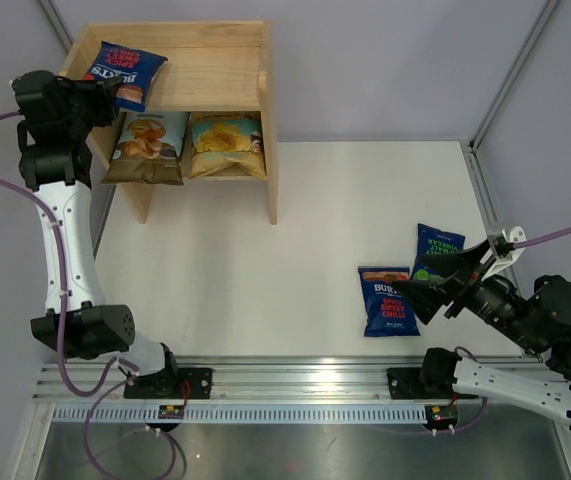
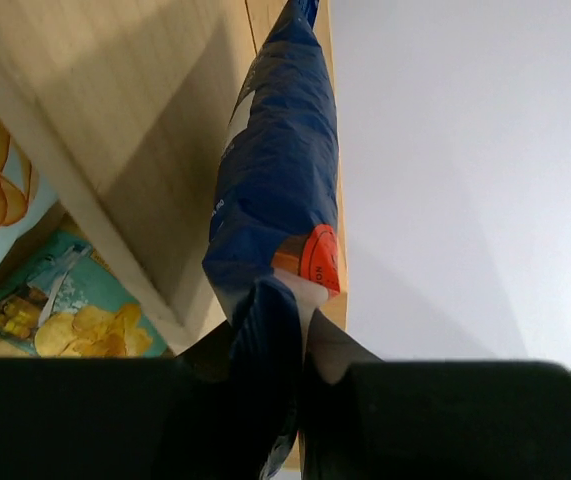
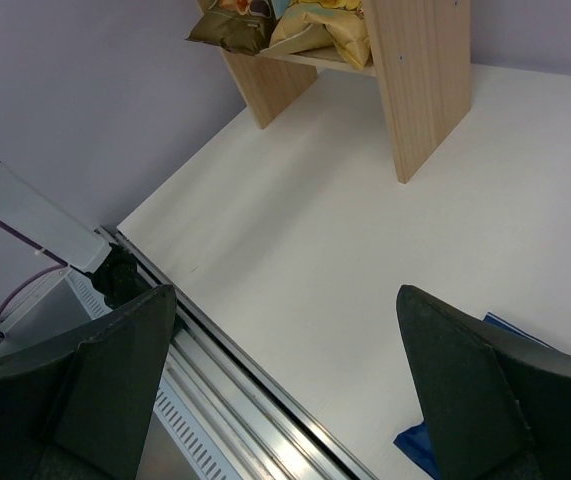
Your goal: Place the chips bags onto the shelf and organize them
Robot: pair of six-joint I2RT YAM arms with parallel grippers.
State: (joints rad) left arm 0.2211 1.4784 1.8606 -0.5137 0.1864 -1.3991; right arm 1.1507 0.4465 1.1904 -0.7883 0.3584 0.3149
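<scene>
On the top tier of the pine shelf lies a dark-blue Burts bag, tilted over the left rim. My left gripper is shut on its near edge; in the left wrist view the bag runs up out of the closed gripper. The lower tier holds a light-blue bag and a yellow bag. A second Burts bag and a green-lettered bag lie on the table at the right. My right gripper hovers over them, open and empty.
An aluminium rail runs along the near table edge by both arm bases. Grey walls and frame poles close off the back and sides. The shelf's side panel stands far ahead in the right wrist view.
</scene>
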